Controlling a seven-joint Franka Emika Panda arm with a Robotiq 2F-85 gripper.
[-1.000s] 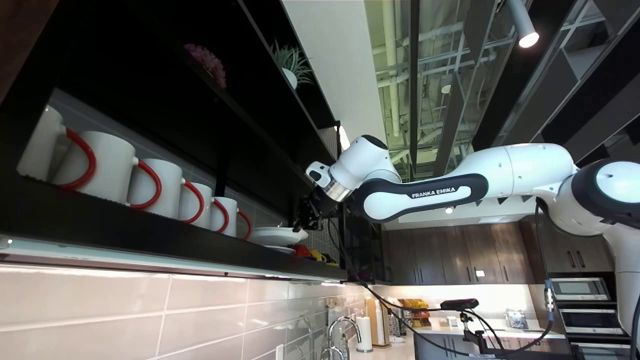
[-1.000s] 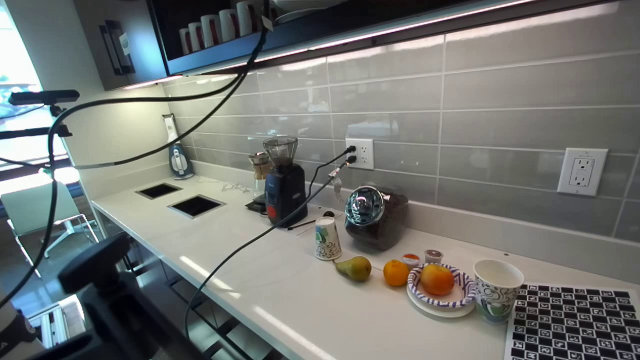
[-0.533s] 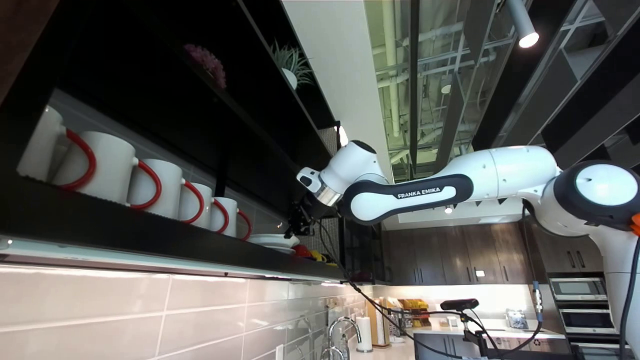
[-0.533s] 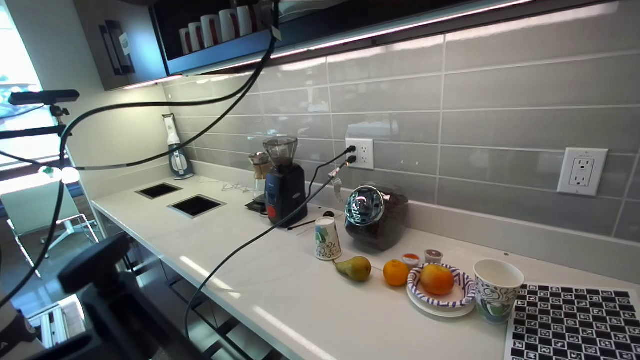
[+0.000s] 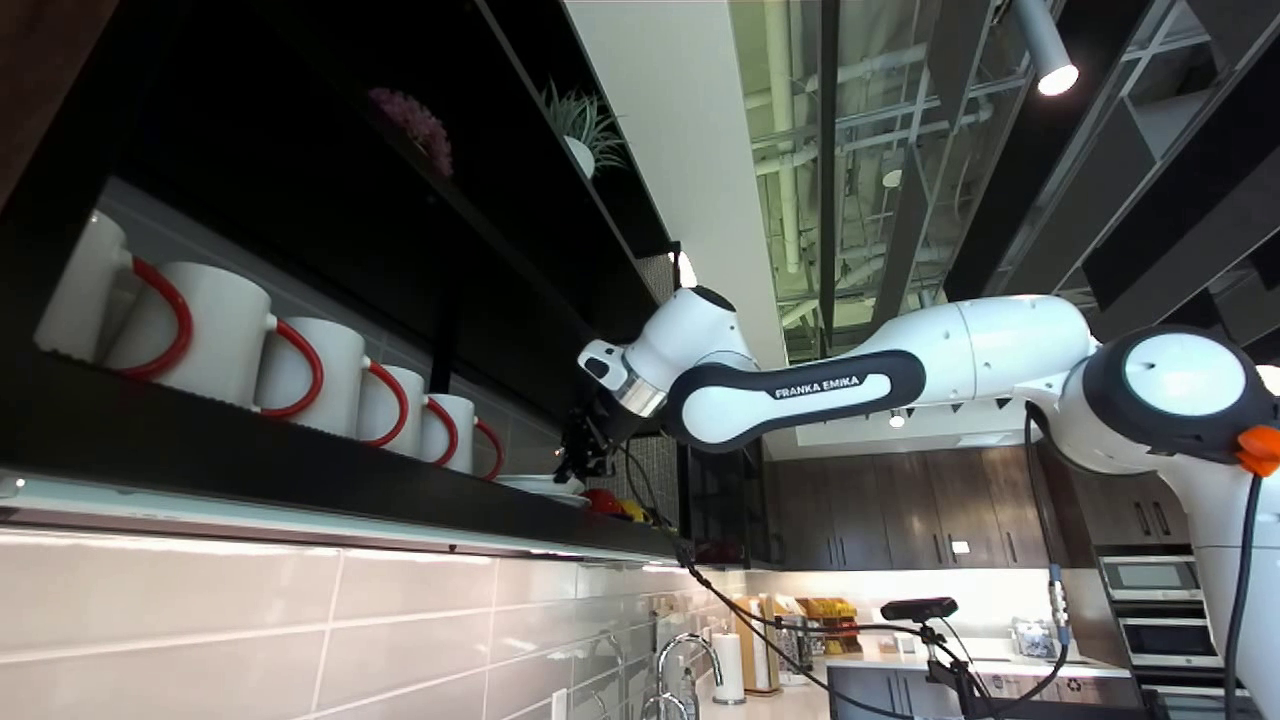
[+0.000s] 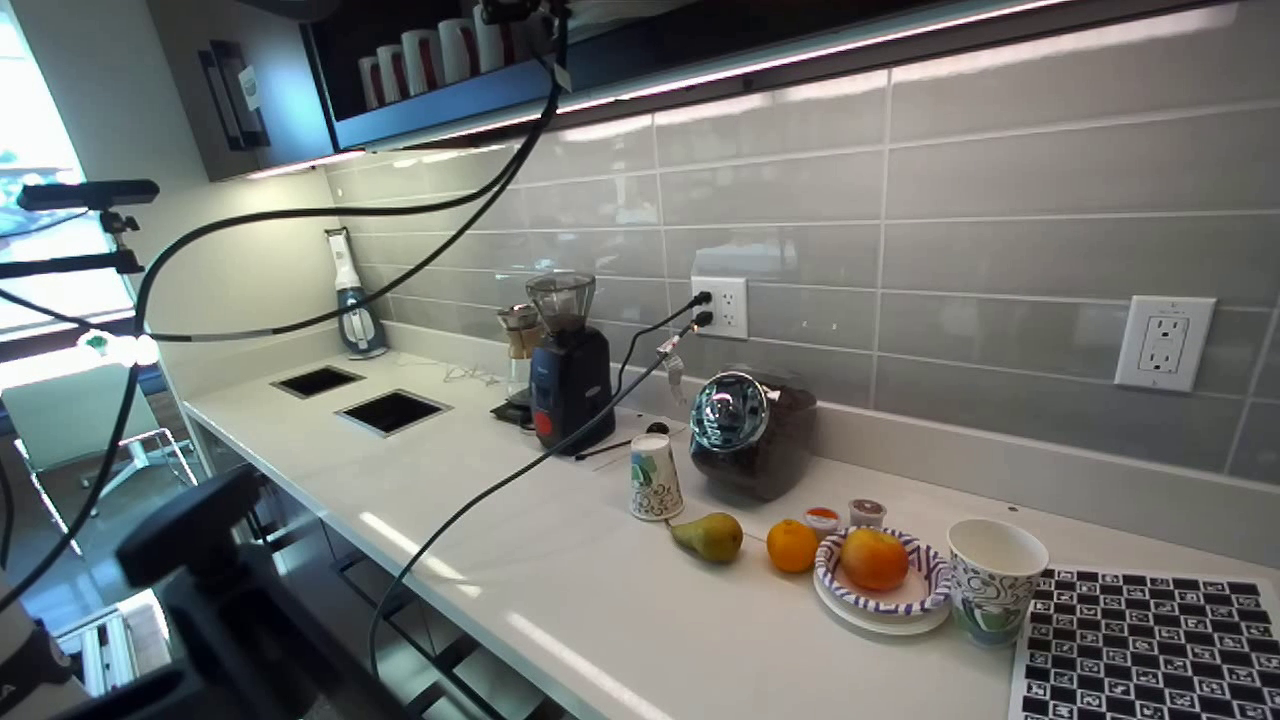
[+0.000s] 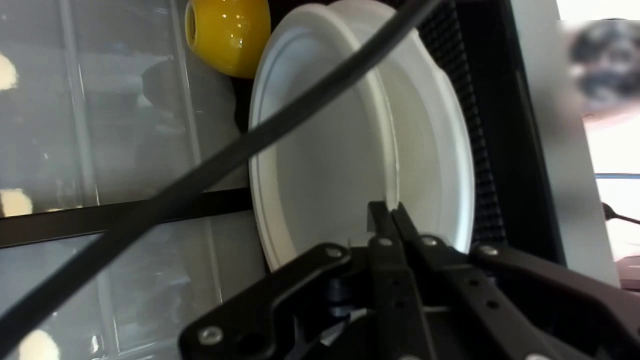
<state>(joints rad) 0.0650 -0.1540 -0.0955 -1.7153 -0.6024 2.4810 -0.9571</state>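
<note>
In the wrist view my gripper [image 7: 390,206] is shut on the near rim of a white plate [image 7: 325,165], which lies between the fingertips. Behind and partly under this plate is a second white dish [image 7: 425,135]; whether the two touch is unclear. An exterior view has the gripper [image 5: 568,475] low over the black shelf [image 5: 330,465], with the held plate [image 5: 530,484] just above the lower dish. A yellow cup [image 7: 232,37] sits by the plate's far edge.
White mugs [image 5: 215,335] with red handles line the same shelf, and a red item [image 5: 602,501] stands beyond the plates. A black cable [image 7: 200,175] crosses the wrist view. Below, the counter [image 6: 560,600] holds a pear [image 6: 710,538], an orange [image 6: 792,546] and cups.
The arm has moved inward along the shelf and down, carrying the plate lower, nearer the dish beneath. The cables have shifted with it. The counter items have not moved.
</note>
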